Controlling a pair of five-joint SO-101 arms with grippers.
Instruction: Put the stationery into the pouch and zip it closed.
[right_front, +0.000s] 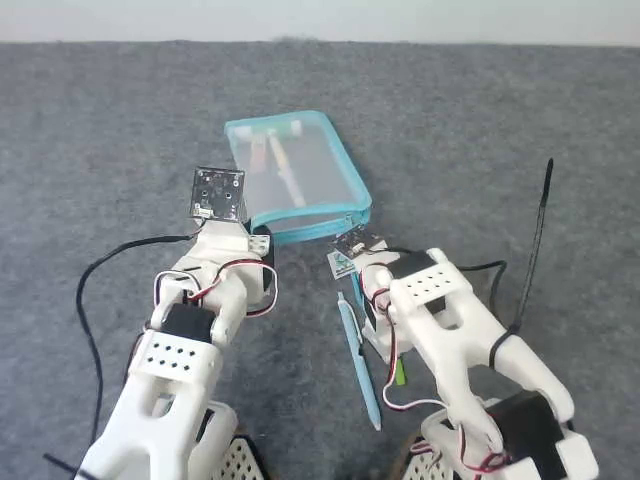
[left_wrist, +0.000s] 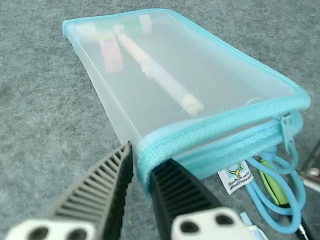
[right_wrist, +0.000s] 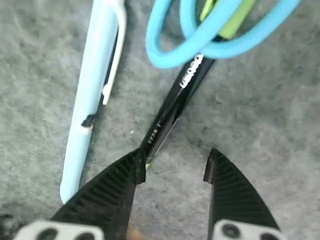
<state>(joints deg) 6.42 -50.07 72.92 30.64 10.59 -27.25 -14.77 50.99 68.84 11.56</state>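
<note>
While the left claw (left_wrist: 142, 175) clamps a corner of the pouch (left_wrist: 190, 75), the right claw (right_wrist: 172, 167) hangs spread over a black pen (right_wrist: 172, 107) beside a blue pen (right_wrist: 95, 85).

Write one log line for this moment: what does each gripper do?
left gripper: shut on pouch corner | right gripper: open, at black pen | blue pen: lies beside it

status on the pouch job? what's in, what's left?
Done: a white pen and a pink item already lie inside the translucent teal-zipped pouch. In hand: the left claw pinches the pouch's teal edge; the right claw is open, one finger against the thin black pen on the grey carpet. Left: that pen and the light blue plastic pen go in, then the zip.
</note>
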